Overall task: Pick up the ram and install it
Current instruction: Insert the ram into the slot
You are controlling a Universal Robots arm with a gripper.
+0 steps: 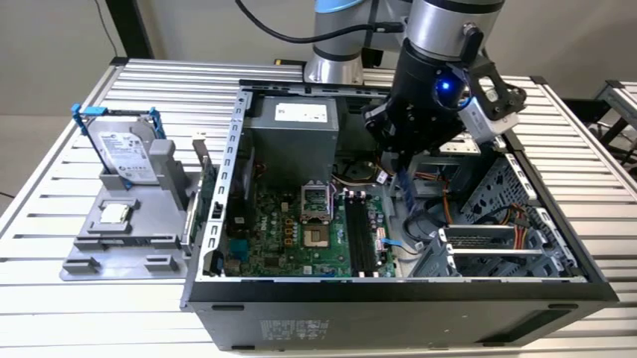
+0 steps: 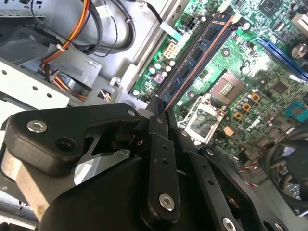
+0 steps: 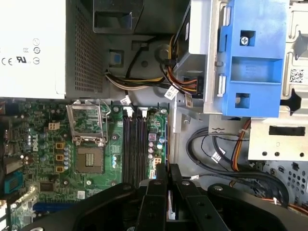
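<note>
Silver arm, black gripper, blue light

An open case lies on a slatted table. Inside the case are a green motherboard with a CPU socket, a grey power supply and a drive cage. Just beside the case, on the exterior view's left, a grey fixture holds a hard drive standing.
</note>
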